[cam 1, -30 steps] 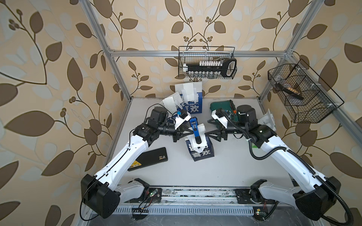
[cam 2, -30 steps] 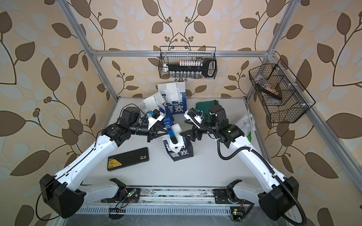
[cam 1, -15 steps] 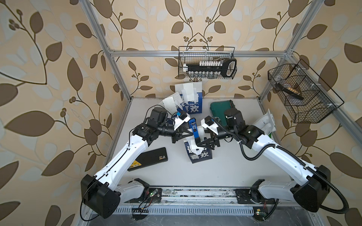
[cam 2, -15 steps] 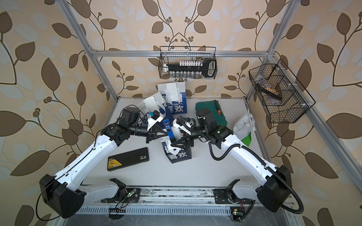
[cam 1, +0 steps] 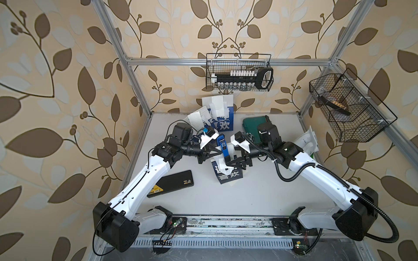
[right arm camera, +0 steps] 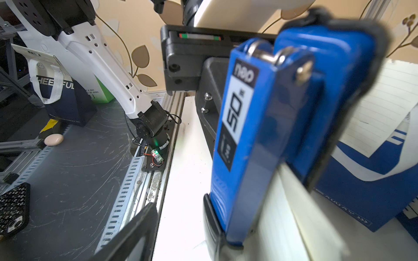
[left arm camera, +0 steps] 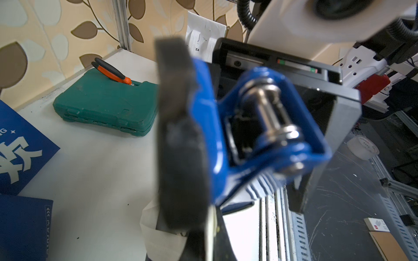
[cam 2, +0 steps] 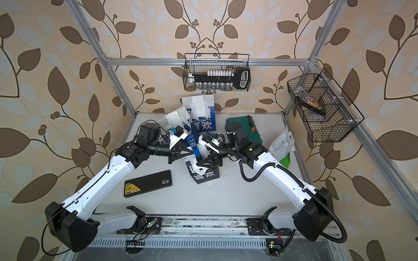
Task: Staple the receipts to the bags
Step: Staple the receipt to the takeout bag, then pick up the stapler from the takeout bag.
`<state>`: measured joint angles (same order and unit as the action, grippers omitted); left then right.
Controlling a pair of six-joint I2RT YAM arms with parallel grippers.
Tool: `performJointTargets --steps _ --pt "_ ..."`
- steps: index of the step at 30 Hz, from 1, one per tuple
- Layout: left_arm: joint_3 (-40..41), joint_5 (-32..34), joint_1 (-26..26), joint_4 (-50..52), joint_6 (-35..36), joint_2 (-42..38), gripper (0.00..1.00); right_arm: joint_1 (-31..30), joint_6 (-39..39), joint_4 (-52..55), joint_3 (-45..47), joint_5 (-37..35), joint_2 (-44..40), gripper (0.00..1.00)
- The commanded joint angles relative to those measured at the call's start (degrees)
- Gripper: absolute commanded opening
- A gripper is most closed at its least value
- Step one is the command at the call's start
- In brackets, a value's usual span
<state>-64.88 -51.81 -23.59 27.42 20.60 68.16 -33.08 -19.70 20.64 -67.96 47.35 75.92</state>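
Note:
A small navy bag [cam 1: 228, 177] [cam 2: 204, 175] with white characters stands mid-table. A receipt [cam 1: 221, 163] lies against its top. A blue stapler [cam 1: 222, 145] [cam 2: 192, 145] [left arm camera: 260, 135] [right arm camera: 246, 126] stands upright over that top edge. My left gripper [cam 1: 217, 152] [cam 2: 190, 154] reaches in from the left, shut on a thin white sheet, apparently the receipt. My right gripper [cam 1: 229, 165] [cam 2: 200, 166] is open around the stapler's lower end; one of its fingers [right arm camera: 135, 226] is clear of it. Larger blue-and-white bags [cam 1: 222, 124] with receipts [cam 1: 217, 106] lean at the back. A white-and-green bag [cam 1: 307, 142] stands far right.
A green case [cam 1: 254, 123] [left arm camera: 104, 106] with orange-handled pliers [left arm camera: 110, 72] lies behind my right wrist. A flat black case [cam 1: 172, 186] lies front left, under my left forearm. Wire baskets hang on the back wall [cam 1: 238, 72] and the right wall [cam 1: 346, 108].
My right arm has swung left from beside the small navy bag, bringing its open jaws up to the stapler. The left arm, stapler and bag have stayed nearly still.

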Motion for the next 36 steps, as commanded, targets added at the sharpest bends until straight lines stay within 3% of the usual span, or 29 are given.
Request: performJointTargets --steps 1,7,15,22,25,29,32,33,34,35,36 --pt "-2.99 -6.24 -1.19 -1.22 1.64 -2.77 0.0 2.56 -2.68 -0.36 -2.78 -4.52 -0.73 0.81" --pt "-3.27 -6.44 -1.2 -1.21 1.66 -2.51 0.0 3.44 -1.87 -0.43 -3.45 -0.67 -0.99 0.8" --pt "-4.0 -6.29 -1.8 -1.39 1.81 -1.72 0.0 -2.5 0.01 -1.1 -4.02 4.2 1.49 0.79" --pt "-4.34 -5.5 -1.89 -1.3 2.01 -1.45 0.0 -4.94 2.3 -1.64 -2.62 5.04 2.87 0.69" --pt "-4.46 -5.25 -1.89 -1.12 2.34 -1.36 0.0 -4.89 2.81 -2.53 -1.07 4.01 2.83 0.54" --pt "-4.6 -4.57 -1.98 -1.13 2.6 -1.28 0.0 -4.8 3.62 -3.04 -0.47 3.76 3.72 0.0" --pt "-4.25 -3.61 -2.16 -1.75 2.73 -1.36 0.0 -4.8 5.01 -4.98 -0.28 3.62 3.37 0.0" --pt "-4.01 -3.04 -2.15 -2.4 2.69 -1.45 0.0 -4.81 5.3 -5.0 -0.55 2.83 3.13 0.04" --pt "-3.41 -1.77 -2.23 -3.68 2.21 -1.62 0.0 -4.8 6.03 -5.28 -0.84 1.15 2.8 0.26" --pt "-2.76 -0.24 -2.4 -5.25 1.74 -1.86 0.0 -4.8 6.67 -5.8 -0.97 -0.64 2.22 0.42" --pt "-2.05 0.88 -2.57 -6.61 1.65 -2.18 0.0 -4.82 6.78 -6.23 -1.04 -2.36 1.71 0.48"
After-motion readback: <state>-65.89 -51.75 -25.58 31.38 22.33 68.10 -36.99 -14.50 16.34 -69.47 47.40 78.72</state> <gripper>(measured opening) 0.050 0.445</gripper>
